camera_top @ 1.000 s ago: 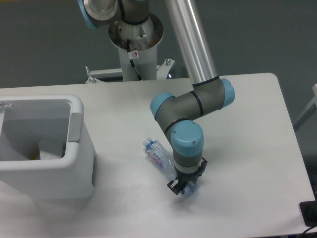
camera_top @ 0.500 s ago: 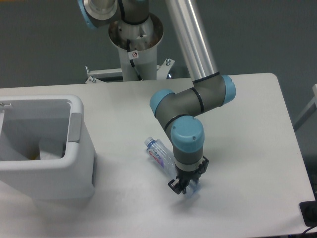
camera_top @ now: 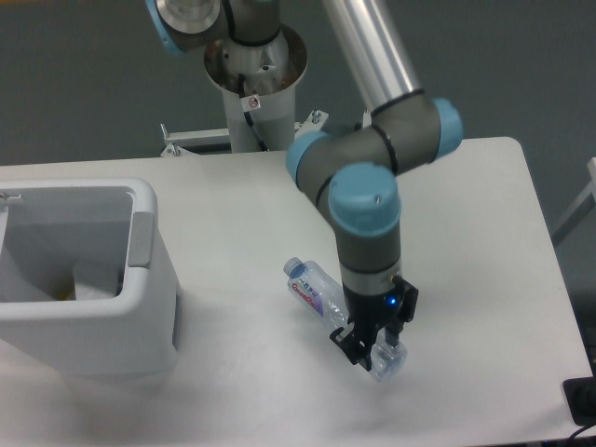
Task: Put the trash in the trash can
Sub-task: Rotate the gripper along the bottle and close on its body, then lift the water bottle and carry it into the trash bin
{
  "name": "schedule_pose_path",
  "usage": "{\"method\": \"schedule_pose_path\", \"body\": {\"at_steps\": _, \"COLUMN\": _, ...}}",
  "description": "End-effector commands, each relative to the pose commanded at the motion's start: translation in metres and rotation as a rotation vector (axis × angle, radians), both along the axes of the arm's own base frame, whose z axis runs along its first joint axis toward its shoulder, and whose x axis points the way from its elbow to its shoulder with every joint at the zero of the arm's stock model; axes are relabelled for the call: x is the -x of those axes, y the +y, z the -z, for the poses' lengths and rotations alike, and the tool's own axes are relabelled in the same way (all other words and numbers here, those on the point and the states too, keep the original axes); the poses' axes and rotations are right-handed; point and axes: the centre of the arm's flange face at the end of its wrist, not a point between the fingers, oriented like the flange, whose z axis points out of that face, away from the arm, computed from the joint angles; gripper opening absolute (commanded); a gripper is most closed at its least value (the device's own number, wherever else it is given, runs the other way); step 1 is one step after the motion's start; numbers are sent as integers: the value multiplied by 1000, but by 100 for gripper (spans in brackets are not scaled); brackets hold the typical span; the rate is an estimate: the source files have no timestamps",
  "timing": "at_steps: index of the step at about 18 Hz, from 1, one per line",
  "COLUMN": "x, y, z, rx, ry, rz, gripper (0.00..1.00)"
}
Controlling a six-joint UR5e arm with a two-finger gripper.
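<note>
The clear crushed water bottle (camera_top: 317, 295) with a blue-red label hangs tilted, cap end up-left, its bottom end held in my gripper (camera_top: 374, 346). The gripper is shut on the bottle's lower end and holds it well above the white table. The large white trash can (camera_top: 149, 298) stands at the left, with a grey tab (camera_top: 140, 239) on its right rim. The crumpled white wrapper (camera_top: 93, 279) lies inside the can.
The arm's base column (camera_top: 253, 84) stands at the back of the table (camera_top: 466, 233). A dark object (camera_top: 582, 400) sits at the lower right corner, past the table's edge.
The gripper has risen and shifted a little right, lifting the bottle with it. The bottle's cap end has moved right and off the table. The can has not moved.
</note>
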Motion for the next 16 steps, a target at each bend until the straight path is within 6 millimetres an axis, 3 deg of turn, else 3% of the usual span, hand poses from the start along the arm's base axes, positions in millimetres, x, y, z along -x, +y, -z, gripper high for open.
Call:
{"method": "schedule_pose_path", "body": {"at_steps": 4, "x": -22, "y": 7, "z": -78, "rx": -157, "ry": 55, "rz": 73, "gripper": 57}}
{"method": "schedule_pose_path", "body": {"at_steps": 7, "x": -65, "y": 15, "z": -118, "rx": -251, "ry": 104, "rz": 158, "gripper": 57}}
{"method": "schedule_pose_path", "body": {"at_steps": 10, "x": -91, "y": 10, "z": -149, "rx": -288, "ry": 144, "rz": 189, "gripper": 57}}
{"method": "schedule_pose_path", "body": {"at_steps": 13, "x": -142, "y": 21, "z": -169, "rx": -306, "ry": 178, "rz": 275, "gripper": 57}}
{"method": "schedule_pose_path", "body": {"at_steps": 16, "x": -199, "y": 49, "z": -152, "rx": -287, "ry": 157, "rz": 375, "gripper": 57}}
